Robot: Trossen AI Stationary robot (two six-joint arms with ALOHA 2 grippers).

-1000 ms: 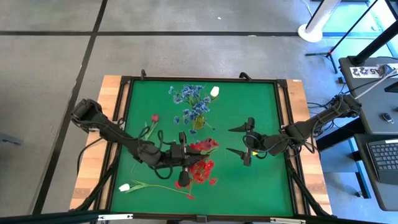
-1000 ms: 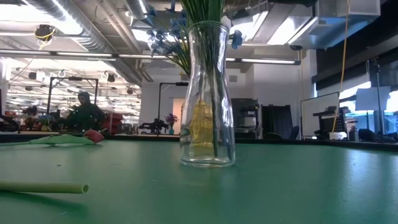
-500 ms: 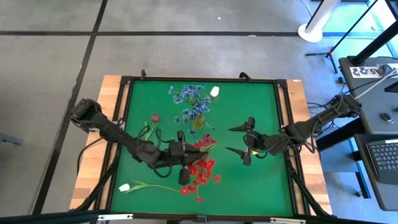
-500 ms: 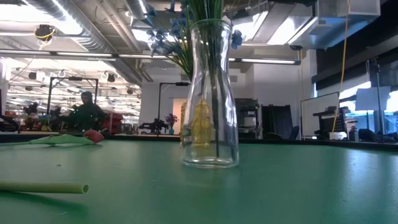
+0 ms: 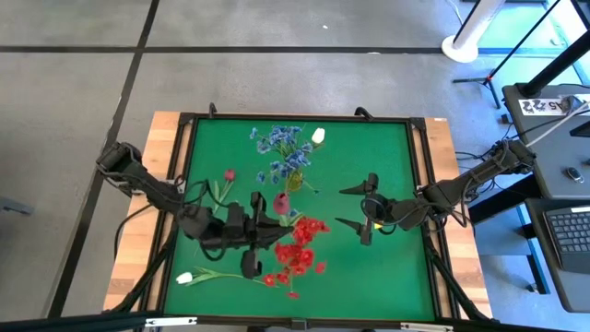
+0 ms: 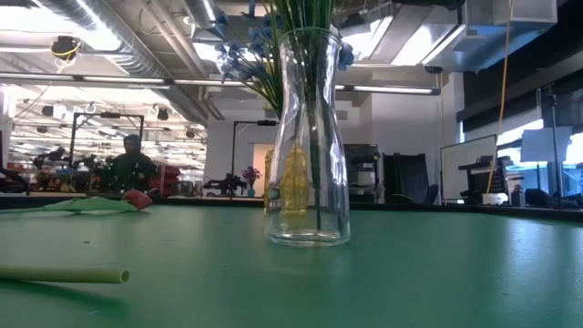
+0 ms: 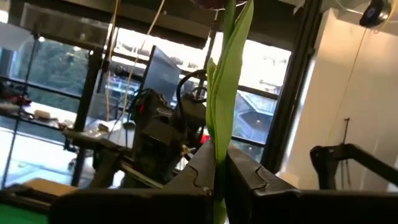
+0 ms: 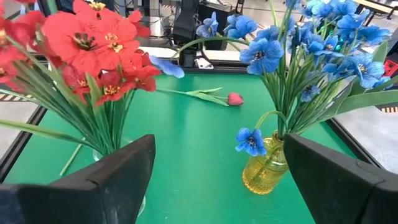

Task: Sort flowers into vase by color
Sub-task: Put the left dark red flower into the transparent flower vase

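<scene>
In the high view my left gripper (image 5: 263, 228) is over the near middle of the table, shut on a green-stemmed flower with a dark pink bud (image 5: 281, 203). Red blossoms (image 5: 300, 249) stand in a clear vase (image 6: 308, 164) right of it. Blue blossoms (image 5: 288, 157) and a white bud (image 5: 318, 136) stand in a yellow vase (image 8: 266, 168) farther back. A pink bud flower (image 5: 228, 175) and a white tulip (image 5: 185, 277) lie flat on the mat. My right gripper (image 5: 354, 208) is open, right of both vases. My left gripper (image 7: 217, 171) pinches the flower's green stem (image 7: 219, 146) between its two fingers, below a long leaf (image 7: 231, 68). The stem runs on past the fingers to the dark bud (image 7: 214, 2). The flower is lifted clear of the table.
A raised black frame (image 5: 297, 119) rims the green mat. The white tulip's stem end (image 6: 64, 273) lies near the low camera. There is bare mat on the right half and along the far left. A person (image 6: 132, 169) sits in the room beyond the table.
My left gripper has moved toward the table's left edge and a little toward the far edge. It has carried the dark pink bud away from the red blossoms. The red blossoms have spread out as it left. My right arm has kept still.
</scene>
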